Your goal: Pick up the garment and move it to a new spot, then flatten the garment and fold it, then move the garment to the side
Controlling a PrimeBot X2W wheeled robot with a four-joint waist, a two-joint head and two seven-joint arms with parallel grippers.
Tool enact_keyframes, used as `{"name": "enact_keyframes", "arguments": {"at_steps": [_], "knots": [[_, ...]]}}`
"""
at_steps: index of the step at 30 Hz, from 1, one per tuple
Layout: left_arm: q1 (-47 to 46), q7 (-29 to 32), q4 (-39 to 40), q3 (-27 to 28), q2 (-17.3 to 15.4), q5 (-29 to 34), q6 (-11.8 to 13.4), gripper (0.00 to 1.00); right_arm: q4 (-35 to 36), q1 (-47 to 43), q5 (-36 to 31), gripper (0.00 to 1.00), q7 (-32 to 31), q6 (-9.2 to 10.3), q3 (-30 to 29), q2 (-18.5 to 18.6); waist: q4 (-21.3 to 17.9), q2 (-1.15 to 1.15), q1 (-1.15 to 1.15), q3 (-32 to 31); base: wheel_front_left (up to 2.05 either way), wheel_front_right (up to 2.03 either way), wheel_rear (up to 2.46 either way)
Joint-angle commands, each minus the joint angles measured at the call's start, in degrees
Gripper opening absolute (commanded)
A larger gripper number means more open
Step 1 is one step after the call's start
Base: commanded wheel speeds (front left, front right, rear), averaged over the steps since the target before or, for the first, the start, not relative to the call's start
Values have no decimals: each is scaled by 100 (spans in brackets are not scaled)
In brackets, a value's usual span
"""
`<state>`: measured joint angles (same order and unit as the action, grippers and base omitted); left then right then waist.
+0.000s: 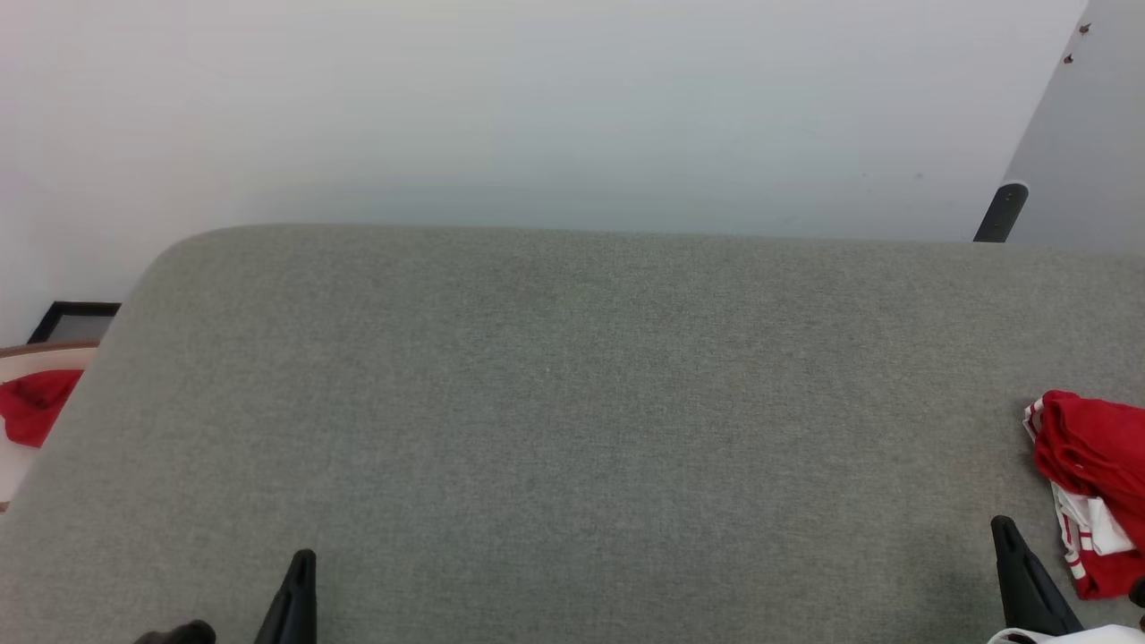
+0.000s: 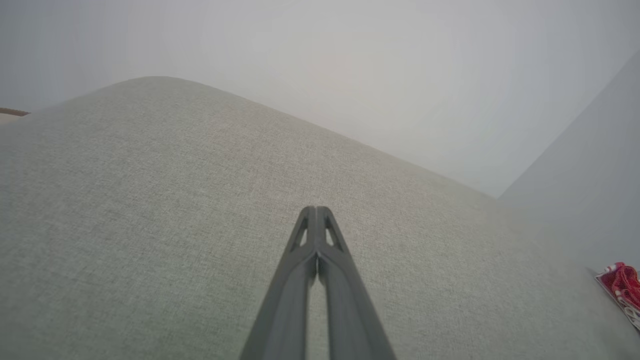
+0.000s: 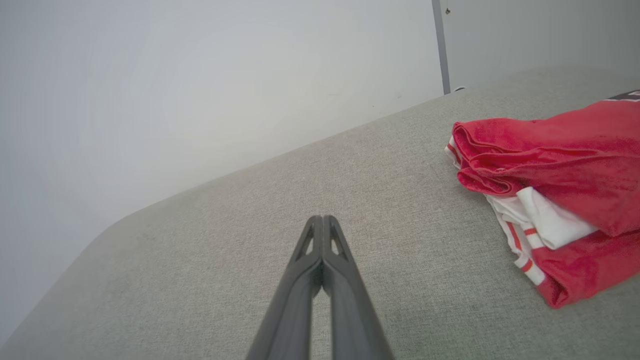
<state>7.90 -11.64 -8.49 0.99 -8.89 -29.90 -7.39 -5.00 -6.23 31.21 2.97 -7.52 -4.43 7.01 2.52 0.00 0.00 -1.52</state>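
Observation:
The garment (image 1: pixel 1091 487), a red jersey with white sleeves and striped trim, lies bunched at the right edge of the grey fabric surface (image 1: pixel 572 402). The right wrist view has the garment (image 3: pixel 560 185) to the right of my right gripper (image 3: pixel 323 220), apart from it. My right gripper (image 1: pixel 1002 528) is shut with nothing in it, just left of the garment. At the lower left my left gripper (image 1: pixel 304 559) is shut and empty over bare fabric. In the left wrist view its fingertips (image 2: pixel 316 211) meet, and a bit of the garment (image 2: pixel 622 287) peeks in at the far right.
A small red cloth scrap (image 1: pixel 34 407) lies beyond the left edge of the grey surface, near a dark frame (image 1: pixel 73 320). A white wall (image 1: pixel 537 107) runs behind. A dark post (image 1: pixel 1000 213) stands at the back right by a grey panel (image 1: pixel 1091 134).

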Motion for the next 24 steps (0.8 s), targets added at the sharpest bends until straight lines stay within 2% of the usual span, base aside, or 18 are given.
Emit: {"name": "enact_keyframes", "arguments": {"at_steps": [1,24], "knots": [[-156,27,53,44,-19,-191,-2,0,54,150,175,0,-11,1,-28,18,-2,0,0,1,0,0,0],[-549,540,-126,161,136,-2070,-6,0,-231,502,1986,0,-296,2,-85,-113,-54,0,0,36,0,0,0]]}}
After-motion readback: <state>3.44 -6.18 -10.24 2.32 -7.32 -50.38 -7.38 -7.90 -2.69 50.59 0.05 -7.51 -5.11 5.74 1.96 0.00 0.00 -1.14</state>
